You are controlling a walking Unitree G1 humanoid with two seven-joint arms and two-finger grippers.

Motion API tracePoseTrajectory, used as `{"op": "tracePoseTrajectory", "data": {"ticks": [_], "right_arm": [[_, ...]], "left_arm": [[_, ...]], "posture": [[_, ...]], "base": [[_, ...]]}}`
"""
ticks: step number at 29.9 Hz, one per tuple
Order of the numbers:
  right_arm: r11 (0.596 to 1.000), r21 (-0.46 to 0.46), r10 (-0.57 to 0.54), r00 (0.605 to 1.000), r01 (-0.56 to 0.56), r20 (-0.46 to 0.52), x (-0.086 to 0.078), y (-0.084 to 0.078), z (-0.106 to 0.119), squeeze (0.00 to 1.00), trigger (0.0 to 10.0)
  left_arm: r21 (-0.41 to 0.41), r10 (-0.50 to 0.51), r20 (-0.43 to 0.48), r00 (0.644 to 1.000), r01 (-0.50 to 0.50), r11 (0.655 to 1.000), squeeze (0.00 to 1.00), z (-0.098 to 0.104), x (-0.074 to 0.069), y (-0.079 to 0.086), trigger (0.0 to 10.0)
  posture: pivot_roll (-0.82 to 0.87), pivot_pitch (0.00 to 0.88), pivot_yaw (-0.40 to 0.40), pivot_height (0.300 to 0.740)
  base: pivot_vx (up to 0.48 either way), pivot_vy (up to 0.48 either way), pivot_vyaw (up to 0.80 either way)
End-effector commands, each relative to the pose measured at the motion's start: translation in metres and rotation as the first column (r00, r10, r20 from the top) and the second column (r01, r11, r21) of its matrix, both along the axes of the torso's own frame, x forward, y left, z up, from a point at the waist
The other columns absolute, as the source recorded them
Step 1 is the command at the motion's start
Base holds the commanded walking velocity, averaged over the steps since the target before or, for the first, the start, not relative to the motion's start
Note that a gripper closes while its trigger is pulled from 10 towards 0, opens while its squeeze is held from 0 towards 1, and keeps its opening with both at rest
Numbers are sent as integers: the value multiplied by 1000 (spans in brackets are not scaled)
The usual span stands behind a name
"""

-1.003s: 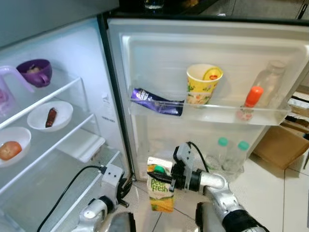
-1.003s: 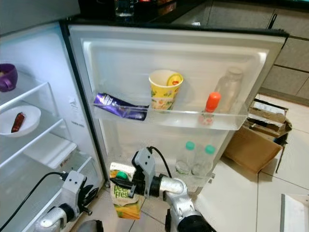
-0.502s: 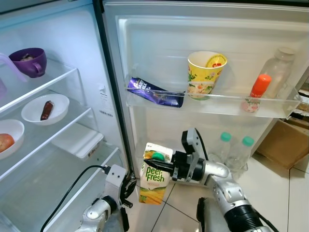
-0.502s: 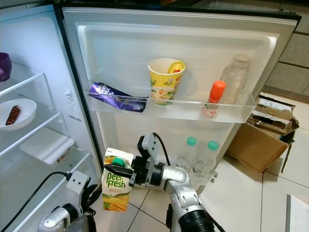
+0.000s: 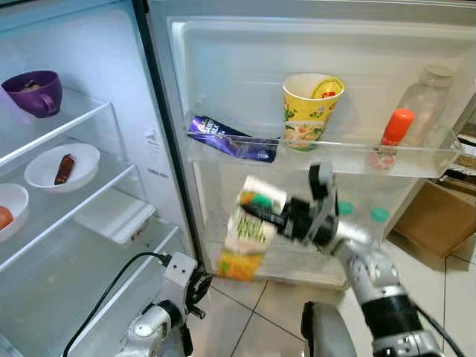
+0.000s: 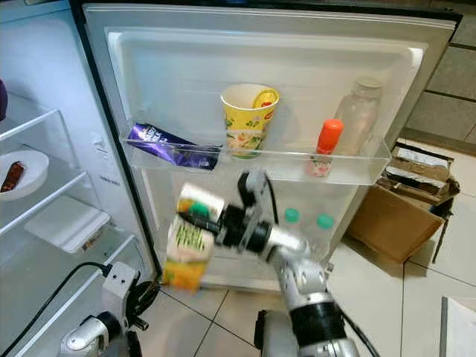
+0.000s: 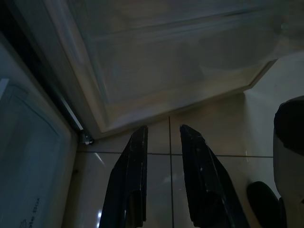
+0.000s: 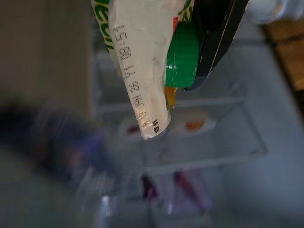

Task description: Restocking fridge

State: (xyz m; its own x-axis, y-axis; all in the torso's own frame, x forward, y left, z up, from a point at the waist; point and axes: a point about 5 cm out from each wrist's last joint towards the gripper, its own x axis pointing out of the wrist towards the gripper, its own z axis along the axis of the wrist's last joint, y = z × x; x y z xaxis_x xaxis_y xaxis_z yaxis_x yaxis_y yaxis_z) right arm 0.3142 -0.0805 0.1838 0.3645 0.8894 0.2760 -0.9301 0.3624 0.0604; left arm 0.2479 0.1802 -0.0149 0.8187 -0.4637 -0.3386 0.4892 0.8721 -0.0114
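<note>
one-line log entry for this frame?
right hand: shut on juice carton, raised before door shelf | left hand: idle, low

Juice carton [image 8: 142,61], held at top by right gripper [image 8: 209,52]: black date stamp along sealed top edge, reads roughly "JAN 26" beside "08:51" (other characters too smeared to make out). Green lettering on carton front [image 5: 249,230] blurred, unreadable. Yellow cup [image 5: 309,111] on door shelf: red-and-yellow logo, wording too small. Purple wrapper [image 5: 230,139]: print illegible.

Tilted green-capped juice carton [image 5: 249,234], held aloft
</note>
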Motion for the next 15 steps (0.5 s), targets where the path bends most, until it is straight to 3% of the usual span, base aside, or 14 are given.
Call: {"op": "tracePoseTrajectory", "data": {"ticks": [1,8,12,13,15], "right_arm": [[999,23,-28,1000,28,9,2,0,6,0,10000],[981,26,-194,981,194,0,17,3,7,0,10000],[966,-49,-253,967,253,-5,22,4,-4,0,10000],[946,-119,-300,954,300,19,24,6,-13,0,10000],[933,-160,-321,946,323,42,24,8,-19,0,10000]], "left_arm": [[1,7,11,1000,-7,1000,0,1,-1,4,10000],[-7,13,12,1000,-13,1000,0,0,-2,3,10000],[-11,11,12,1000,-10,1000,0,0,-3,1,10000],[-15,7,13,1000,-7,1000,0,-1,-3,0,10000],[-16,5,14,1000,-5,1000,0,0,-3,-1,10000]], "posture": [[-51,25,-41,390],[-50,30,-46,375],[-47,30,-45,375],[-48,28,-47,375],[-48,27,-47,375]], "base": [[0,0,0],[0,0,0],[0,0,0],[0,0,0],[0,0,0]]}}
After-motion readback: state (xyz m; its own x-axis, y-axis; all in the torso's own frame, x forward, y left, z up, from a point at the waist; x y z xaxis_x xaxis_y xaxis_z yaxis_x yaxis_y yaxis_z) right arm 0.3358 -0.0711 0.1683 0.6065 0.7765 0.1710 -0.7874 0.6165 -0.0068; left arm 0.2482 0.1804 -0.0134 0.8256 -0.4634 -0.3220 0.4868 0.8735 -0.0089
